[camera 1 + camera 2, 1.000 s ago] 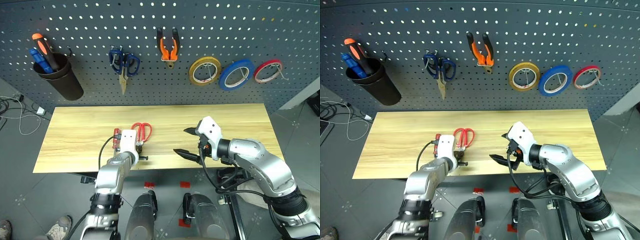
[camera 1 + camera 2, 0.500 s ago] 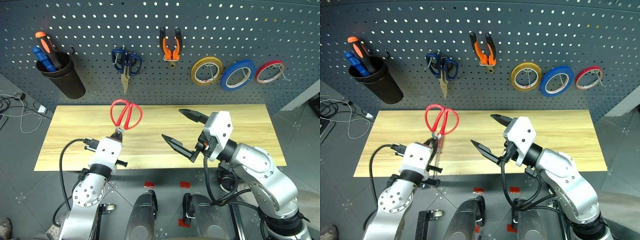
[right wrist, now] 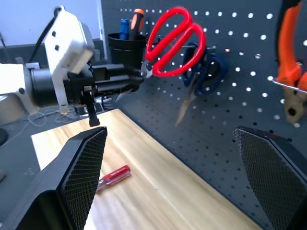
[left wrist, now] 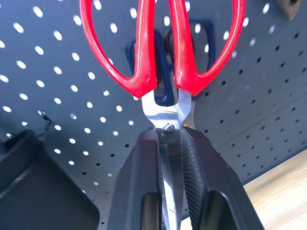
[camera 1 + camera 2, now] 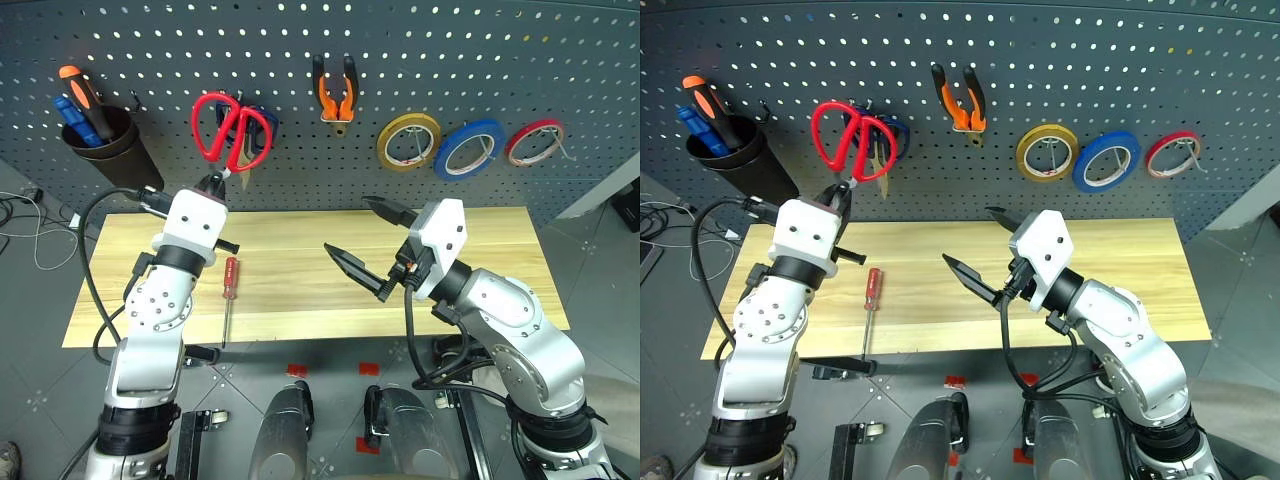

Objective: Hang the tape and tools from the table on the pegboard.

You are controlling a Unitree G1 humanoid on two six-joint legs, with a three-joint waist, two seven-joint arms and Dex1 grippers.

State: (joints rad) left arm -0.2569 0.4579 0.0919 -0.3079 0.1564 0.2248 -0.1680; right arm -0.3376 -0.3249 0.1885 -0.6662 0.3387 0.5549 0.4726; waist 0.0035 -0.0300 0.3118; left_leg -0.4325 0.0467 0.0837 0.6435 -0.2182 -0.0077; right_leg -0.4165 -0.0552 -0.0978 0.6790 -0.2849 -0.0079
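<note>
Against the pegboard (image 5: 420, 60) we now hold the red scissors (image 5: 228, 128), lifted off the counter (image 5: 480, 250), left gripper (image 5: 212, 182) jaws clamped on the blades; right gripper (image 5: 375, 245) jaws apart. Screwdriver (image 5: 229, 290) remains below.

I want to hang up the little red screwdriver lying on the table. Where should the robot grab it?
Probably by the red handle of the screwdriver, coming straight down from above. It lies flat on the table, so no side lets fingers get under it. The handle is its thickest part, while the thin metal shaft would likely slip. The open right gripper is free to do it.
</note>
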